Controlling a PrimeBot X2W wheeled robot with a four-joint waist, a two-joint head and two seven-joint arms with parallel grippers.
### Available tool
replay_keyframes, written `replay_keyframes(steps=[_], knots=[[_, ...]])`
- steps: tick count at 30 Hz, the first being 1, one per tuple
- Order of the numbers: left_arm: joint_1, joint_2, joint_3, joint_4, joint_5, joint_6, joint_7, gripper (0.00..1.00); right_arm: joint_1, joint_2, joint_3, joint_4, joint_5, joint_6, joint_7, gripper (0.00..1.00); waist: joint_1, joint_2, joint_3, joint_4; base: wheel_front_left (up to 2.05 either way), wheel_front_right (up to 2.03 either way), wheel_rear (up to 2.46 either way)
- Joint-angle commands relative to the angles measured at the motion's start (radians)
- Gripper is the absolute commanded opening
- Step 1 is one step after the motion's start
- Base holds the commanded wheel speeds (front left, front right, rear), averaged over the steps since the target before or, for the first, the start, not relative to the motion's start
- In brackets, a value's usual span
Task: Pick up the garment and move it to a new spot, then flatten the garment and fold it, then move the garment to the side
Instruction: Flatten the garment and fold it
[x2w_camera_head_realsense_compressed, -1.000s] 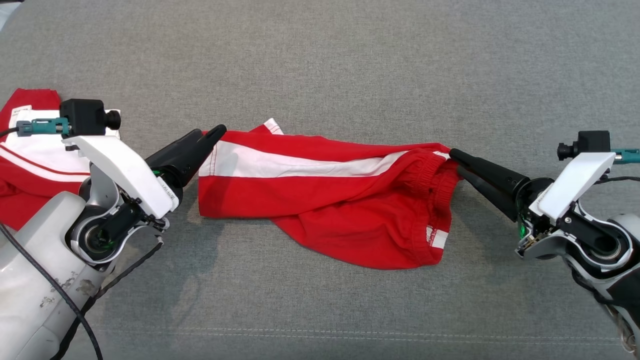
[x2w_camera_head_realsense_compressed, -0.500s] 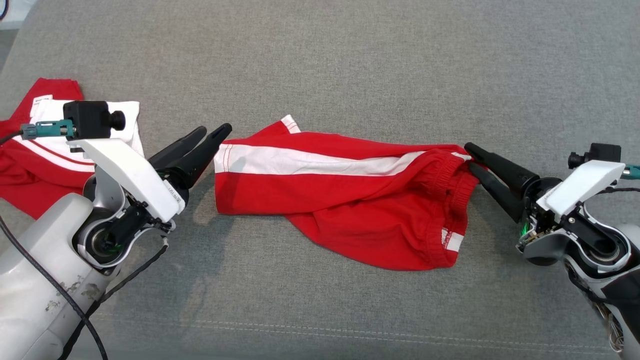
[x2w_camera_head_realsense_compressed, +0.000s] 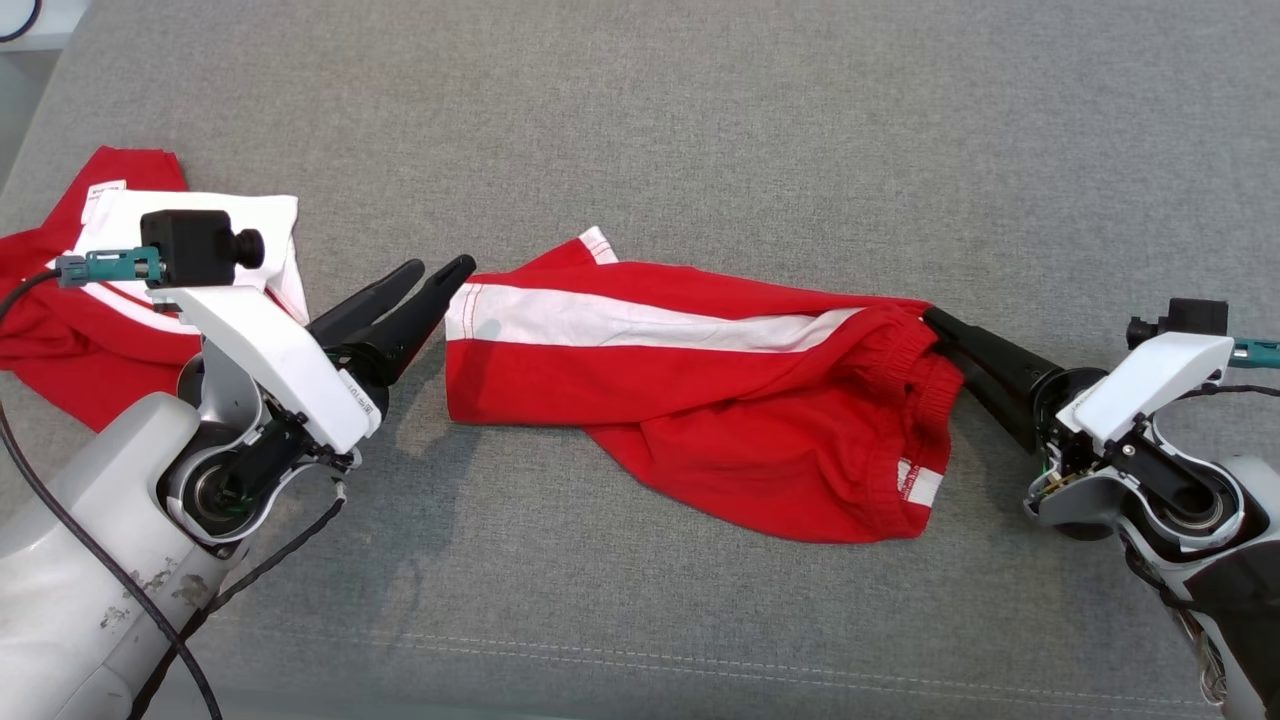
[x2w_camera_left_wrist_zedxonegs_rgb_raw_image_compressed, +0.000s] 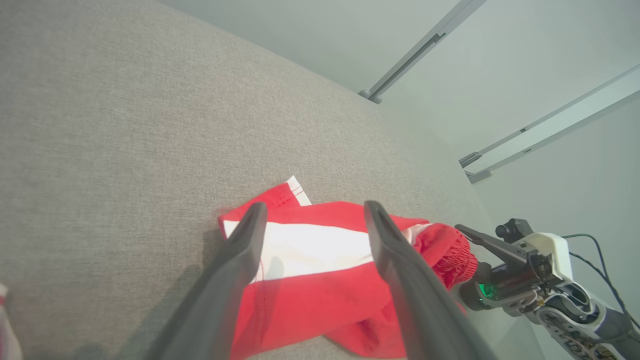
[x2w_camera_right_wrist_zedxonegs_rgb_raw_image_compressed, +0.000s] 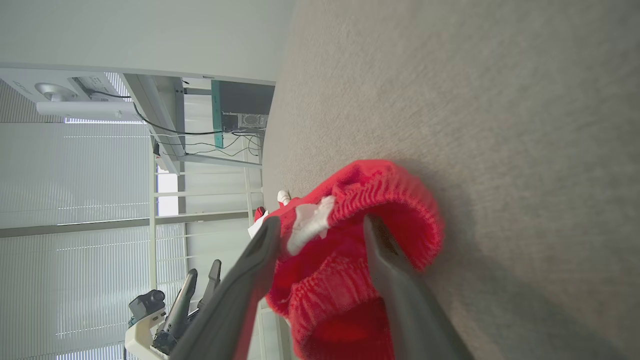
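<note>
The garment (x2w_camera_head_realsense_compressed: 700, 390), red shorts with a white side stripe, lies crumpled lengthwise on the grey cushion (x2w_camera_head_realsense_compressed: 700, 130). My left gripper (x2w_camera_head_realsense_compressed: 440, 266) is open, its tips just at the garment's left hem, and nothing is between them. In the left wrist view the left gripper (x2w_camera_left_wrist_zedxonegs_rgb_raw_image_compressed: 316, 207) frames the white stripe of the garment (x2w_camera_left_wrist_zedxonegs_rgb_raw_image_compressed: 320, 290) from above. My right gripper (x2w_camera_head_realsense_compressed: 938, 332) is at the elastic waistband on the right. The right wrist view shows the right gripper (x2w_camera_right_wrist_zedxonegs_rgb_raw_image_compressed: 322, 222) with its jaws apart on either side of the bunched waistband (x2w_camera_right_wrist_zedxonegs_rgb_raw_image_compressed: 380, 195).
A second red and white garment (x2w_camera_head_realsense_compressed: 60, 300) lies at the left, partly behind my left arm. The cushion's left edge (x2w_camera_head_realsense_compressed: 40, 100) runs along the upper left, and a stitched seam (x2w_camera_head_realsense_compressed: 700, 665) crosses near the front. Bare grey fabric spreads above and below the shorts.
The head camera has shifted, so the whole picture moved right. My right gripper has pushed further onto the waistband and its jaws have narrowed slightly. The left gripper is still open and both fingers show.
</note>
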Motion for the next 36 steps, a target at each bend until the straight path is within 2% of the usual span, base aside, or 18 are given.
replay_keyframes(steps=[1,2,3,4,6,7,8,9,19,26,29,33,36], knots=[[-0.035,0.045,0.039,-0.017,-0.006,0.0,-0.017,1.0,0.002,0.002,-0.008,-0.015,-0.016,0.005,0.0,0.75,0.0,0.0,0.004,0.003,0.0,0.0,0.0],[-0.035,0.045,0.039,-0.017,-0.006,0.0,-0.017,1.0,0.002,0.002,-0.008,-0.015,-0.016,0.005,0.0,0.75,0.0,0.0,0.004,0.003,0.0,0.0,0.0],[-0.036,0.045,0.038,-0.019,-0.007,0.0,-0.019,1.0,-0.001,0.004,-0.01,-0.013,-0.023,0.005,-0.001,0.66,0.0,0.0,0.006,0.005,0.0,0.0,0.0],[-0.037,0.046,0.037,-0.019,-0.007,0.0,-0.021,1.0,-0.004,0.005,-0.014,-0.013,-0.031,0.005,-0.007,0.49,0.0,0.0,0.008,0.007,0.0,0.0,0.0],[-0.038,0.048,0.035,-0.02,-0.008,0.0,-0.026,1.0,-0.007,0.008,-0.021,-0.013,-0.043,0.005,-0.013,0.43,0.0,0.0,0.011,0.009,0.0,0.0,0.0],[-0.038,0.049,0.033,-0.02,-0.008,0.0,-0.029,1.0,-0.009,0.009,-0.026,-0.015,-0.049,0.005,-0.016,0.35,0.0,0.0,0.011,0.01,0.0,0.0,0.0],[-0.038,0.049,0.032,-0.019,-0.009,0.0,-0.031,1.0,-0.01,0.009,-0.029,-0.019,-0.057,0.005,-0.02,0.13,0.0,0.0,0.011,0.01,0.0,0.0,0.0],[-0.038,0.05,0.031,-0.019,-0.011,0.0,-0.033,1.0,-0.01,0.01,-0.033,-0.023,-0.062,0.005,-0.023,0.0,0.0,0.0,0.011,0.01,0.0,0.0,0.0],[-0.029,0.074,0.034,-0.01,-0.029,0.0,-0.059,1.0,0.012,-0.006,-0.079,-0.108,-0.083,0.005,-0.002,0.0,0.0,0.0,-0.013,-0.01,0.0,0.0,0.0],[-0.025,0.129,0.071,-0.015,-0.07,0.0,-0.049,1.0,0.064,-0.042,-0.103,-0.17,-0.026,0.005,0.112,0.0,0.0,0.0,-0.034,-0.028,0.0,0.0,0.0],[-0.015,0.145,0.084,-0.016,-0.095,0.0,-0.029,1.0,0.095,-0.071,-0.106,-0.18,0.002,0.005,0.168,0.0,0.0,0.0,-0.041,-0.037,0.0,0.0,0.0],[0.021,0.147,0.106,-0.046,-0.174,0.0,0.048,1.0,0.135,-0.108,-0.094,-0.184,0.013,0.005,0.221,0.0,0.0,0.0,-0.047,-0.056,0.0,0.0,0.0],[0.042,0.15,0.141,-0.075,-0.223,0.0,0.088,1.0,0.145,-0.134,-0.062,-0.194,-0.018,0.005,0.248,0.0,0.0,0.0,-0.04,-0.071,0.0,0.0,0.0]])
